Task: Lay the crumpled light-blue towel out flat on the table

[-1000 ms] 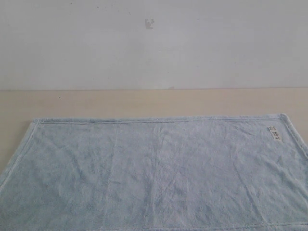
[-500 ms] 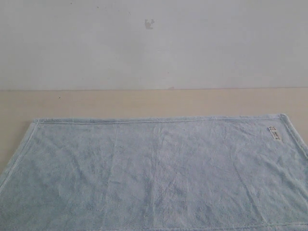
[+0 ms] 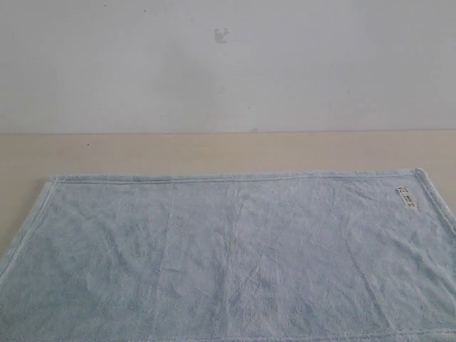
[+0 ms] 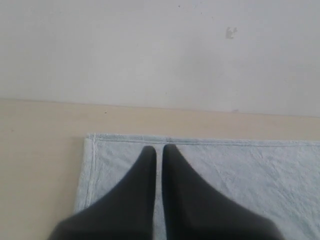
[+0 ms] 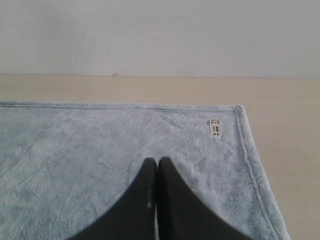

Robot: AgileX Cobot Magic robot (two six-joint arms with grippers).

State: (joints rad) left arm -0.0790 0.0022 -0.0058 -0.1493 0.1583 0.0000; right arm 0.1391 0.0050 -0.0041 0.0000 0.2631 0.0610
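- Next to nothing has moved since the earlier frames: the towel (image 3: pixel 235 256) lies where it did, its far hem and the label (image 3: pixel 407 197) in the same spots (the near hem may have crept a touch at the bottom edge of the exterior view).
- The towel lies open in a single layer on the table (image 3: pixel 214 151), with only faint creases across the pile. No fold or bunching shows.
- By my judgement the spreading is done, or all but done. At most a light smoothing is left, and the near corners fall outside the pictures, so I cannot vouch for them.
- Its long axis runs side to side across the exterior view, parallel to the table's far edge. The label sits by the far right corner.
- The left gripper (image 4: pixel 159 150) has its fingers pressed together, clamped on nothing, above the towel near its far left corner.
- The right gripper (image 5: pixel 156 162) is likewise closed and empty, over the cloth short of the label. Neither tip touches the pile.
- Beyond the table stands a plain pale wall (image 3: pixel 285 71).
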